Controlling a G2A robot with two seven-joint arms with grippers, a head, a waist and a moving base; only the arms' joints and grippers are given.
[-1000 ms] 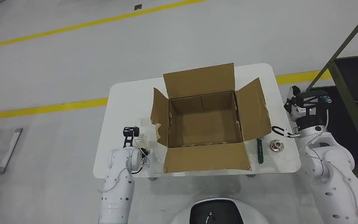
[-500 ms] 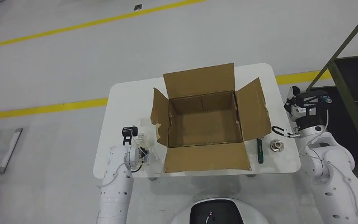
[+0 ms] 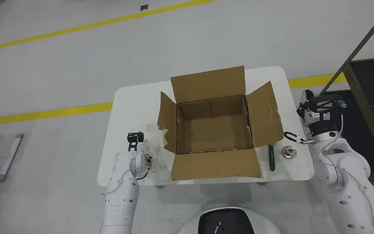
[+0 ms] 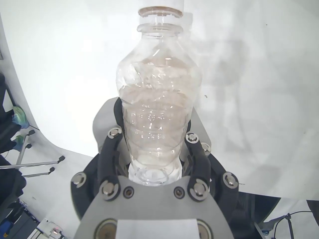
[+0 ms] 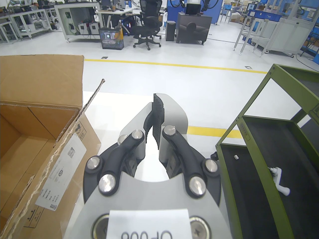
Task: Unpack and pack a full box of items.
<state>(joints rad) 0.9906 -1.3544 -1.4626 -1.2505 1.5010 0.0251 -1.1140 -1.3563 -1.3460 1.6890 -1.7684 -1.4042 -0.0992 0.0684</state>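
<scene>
Two pincers sit on opposite sides of a brown cardboard box (image 3: 207, 85) whose four flaps are spread outward on a white table (image 3: 134, 99). The left pincer (image 4: 155, 115) is clamped around the lower body of a clear, ribbed plastic bottle with a white screw cap (image 4: 159, 80). Its fingers (image 4: 103, 120) press on both sides of the bottle, whose base sits back against the pincer's palm and whose cap points straight out past the fingertips, over bare table. Seen from above, this pincer and the bottle are just beside one side flap of the box. The right pincer (image 5: 155, 115) has its fingers drawn together, the ribbed pads meeting with nothing between them. The box wall stands just off one side of it and an olive-green metal cart (image 5: 239, 130) off the other. Behind it, nearer the robot, a green-handled tool (image 3: 272, 158) and a small round metal part (image 3: 288, 153) rest on the table, near each other.
</scene>
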